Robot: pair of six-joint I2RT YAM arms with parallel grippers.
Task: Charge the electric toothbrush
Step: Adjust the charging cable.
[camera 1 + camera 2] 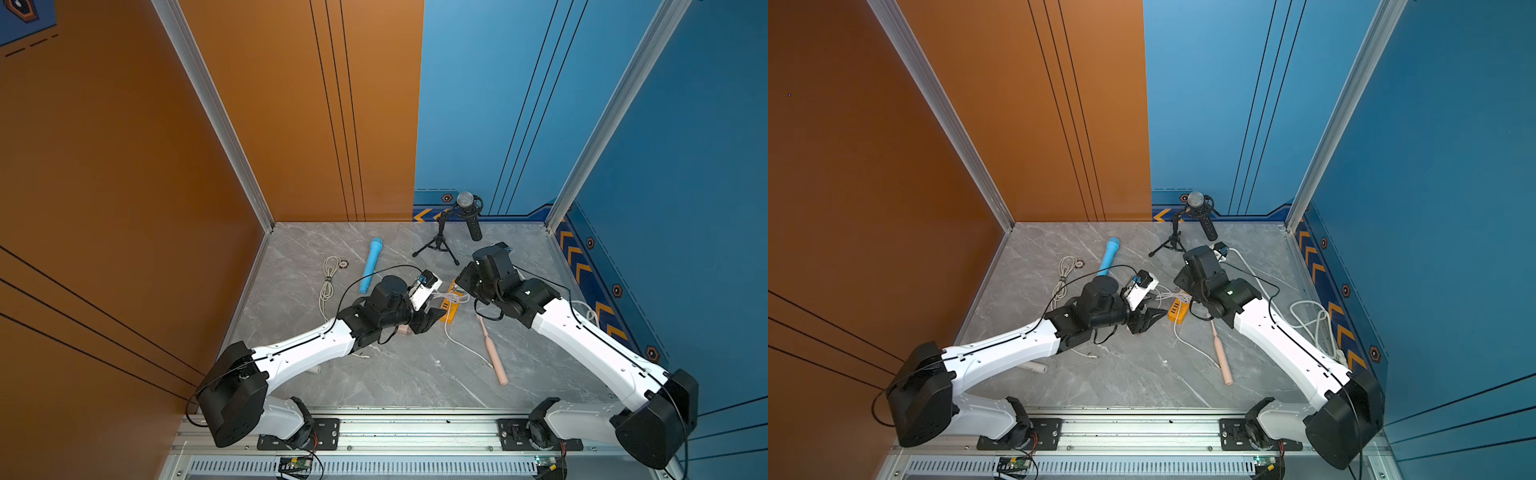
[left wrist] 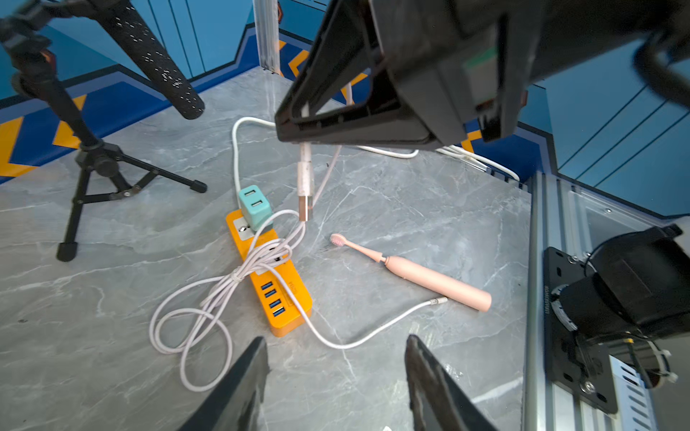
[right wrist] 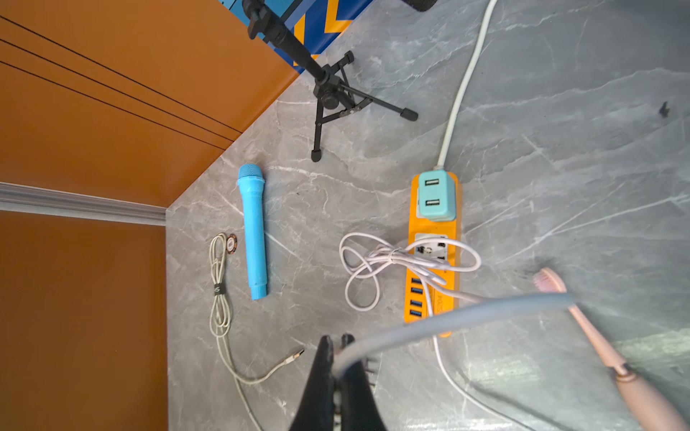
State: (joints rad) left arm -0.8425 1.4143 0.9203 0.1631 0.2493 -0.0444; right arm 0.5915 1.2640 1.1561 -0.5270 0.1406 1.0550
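Two grippers: both mine, well above the grey table, mid-frame in both top views.
Left gripper: my jaws stand apart with nothing between them. In the left wrist view they frame the lower edge, below the strip.
Right gripper: my jaws are pressed together on the cable, pinching it just behind its USB plug.
USB plug: hangs down from my right gripper at centre frame of the left wrist view, just beside the adapter and seated in no port.
Toothbrush: pink, lying flat on the table, right of centre in the lower half of both top views. The bristle end points toward the strip. Nothing grips it.
Cable: the tied coil lies across the strip's middle. Its small plug rests on the table just beside the toothbrush's base, not joined to it.
Strip: orange, flat on the table between my two grippers, with four blue ports at one end.
Adapter: teal, two ports, plugged into the strip's other end.
Other items: blue microphone and second cable left of centre; black microphone on a tripod by the back wall.
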